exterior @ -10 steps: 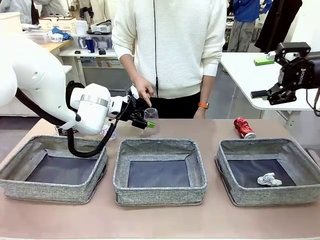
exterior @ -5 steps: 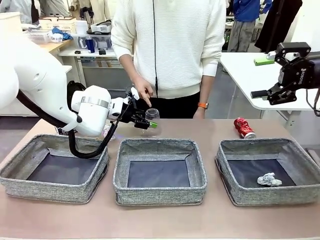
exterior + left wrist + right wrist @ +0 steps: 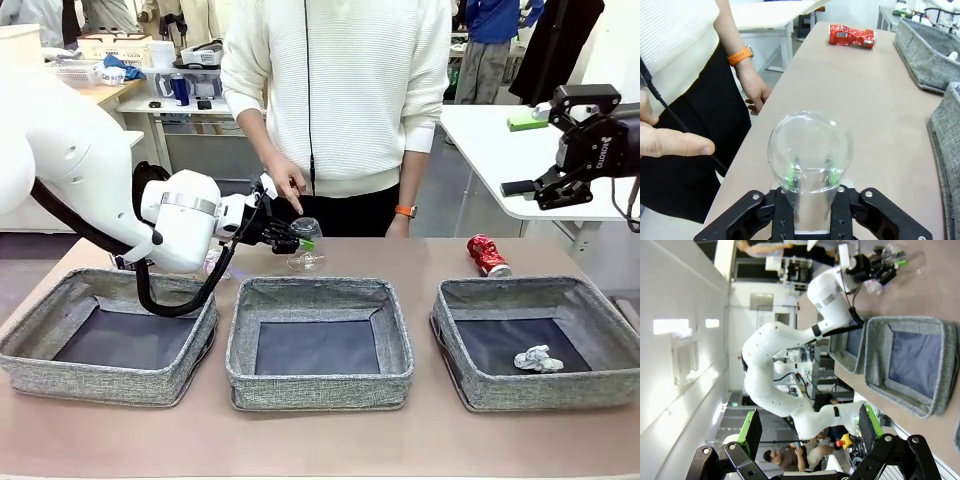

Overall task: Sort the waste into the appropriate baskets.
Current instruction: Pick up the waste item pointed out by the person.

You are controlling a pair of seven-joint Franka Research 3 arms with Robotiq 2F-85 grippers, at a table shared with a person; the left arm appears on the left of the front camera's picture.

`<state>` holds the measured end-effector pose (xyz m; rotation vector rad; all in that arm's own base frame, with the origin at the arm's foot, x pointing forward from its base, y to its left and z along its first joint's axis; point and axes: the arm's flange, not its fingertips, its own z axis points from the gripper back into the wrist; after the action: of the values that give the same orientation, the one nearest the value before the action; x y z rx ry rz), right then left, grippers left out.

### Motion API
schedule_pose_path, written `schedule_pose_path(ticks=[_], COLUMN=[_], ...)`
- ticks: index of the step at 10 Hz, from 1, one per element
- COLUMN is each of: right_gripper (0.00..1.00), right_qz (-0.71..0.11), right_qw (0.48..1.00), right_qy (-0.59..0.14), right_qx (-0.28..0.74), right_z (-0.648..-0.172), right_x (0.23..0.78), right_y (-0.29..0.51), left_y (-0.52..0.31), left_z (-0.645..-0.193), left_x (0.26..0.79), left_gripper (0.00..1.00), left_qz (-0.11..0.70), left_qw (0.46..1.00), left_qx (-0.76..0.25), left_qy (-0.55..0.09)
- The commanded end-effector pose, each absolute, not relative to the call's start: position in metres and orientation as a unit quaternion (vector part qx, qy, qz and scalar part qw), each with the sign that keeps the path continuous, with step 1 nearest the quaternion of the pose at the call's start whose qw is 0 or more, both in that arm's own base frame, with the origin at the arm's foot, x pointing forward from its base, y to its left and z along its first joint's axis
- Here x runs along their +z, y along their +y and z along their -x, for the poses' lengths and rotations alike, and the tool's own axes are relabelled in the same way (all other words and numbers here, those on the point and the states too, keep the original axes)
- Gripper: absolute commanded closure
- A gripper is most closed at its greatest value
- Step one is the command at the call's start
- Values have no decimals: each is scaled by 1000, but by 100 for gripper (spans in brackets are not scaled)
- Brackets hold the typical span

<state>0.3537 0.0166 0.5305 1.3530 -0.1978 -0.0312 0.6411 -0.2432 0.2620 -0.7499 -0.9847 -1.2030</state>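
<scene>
Progress so far looks like one item down: the crumpled white paper ball [image 3: 538, 358] sits in the right basket [image 3: 600, 300], while the middle basket [image 3: 320, 292] and left basket [image 3: 60, 375] show bare dark bottoms. The left gripper [image 3: 810, 172] is clamped on the clear plastic cup [image 3: 809, 142], squeezing the end nearest the wrist. That's at the far side of the table, just behind the middle basket, with the person's hand [image 3: 285, 180] pointing right beside it. I can't tell if the cup is touching the tabletop or not. The right gripper [image 3: 810, 430] hangs up high off to the right, jaws spread, nothing in them. The crushed red can [image 3: 488, 255] lies on the table behind the right basket. So I'd guess the cup needs a basket, then the can.
</scene>
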Motion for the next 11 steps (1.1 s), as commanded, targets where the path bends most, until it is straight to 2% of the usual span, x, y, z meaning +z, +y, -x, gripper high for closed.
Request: schedule_pose_path(ticks=[1,2,4,5,8,9,10,11], right_gripper=[0,0,0,0,0,0,0,0], right_qz=[-621,-621,-621,-621,-621,-621,-621,-621], right_qw=[779,779,779,779,779,779,779,779], right_qy=[-84,-84,-84,-84,-84,-84,-84,-84], right_qx=[-20,-20,-20,-20,-20,-20,-20,-20], right_z=[-353,-353,-353,-353,-353,-353,-353,-353], right_x=[534,534,534,534,534,534,534,534], right_y=[16,16,16,16,16,16,16,16], left_y=[-239,-238,-228,-216,-157,-131,-111,-92], left_z=[-633,-633,-627,-619,-570,-548,-528,-508], left_x=[262,264,282,306,407,451,489,522], left_gripper=[96,100,100,100,100,100,100,100], left_qz=[321,323,332,348,301,266,274,268], left_qw=[661,663,660,635,619,637,632,642], left_qx=[-524,-526,-526,-542,-573,-578,-583,-605], left_qy=[-430,-425,-421,-426,-445,-436,-430,-386])
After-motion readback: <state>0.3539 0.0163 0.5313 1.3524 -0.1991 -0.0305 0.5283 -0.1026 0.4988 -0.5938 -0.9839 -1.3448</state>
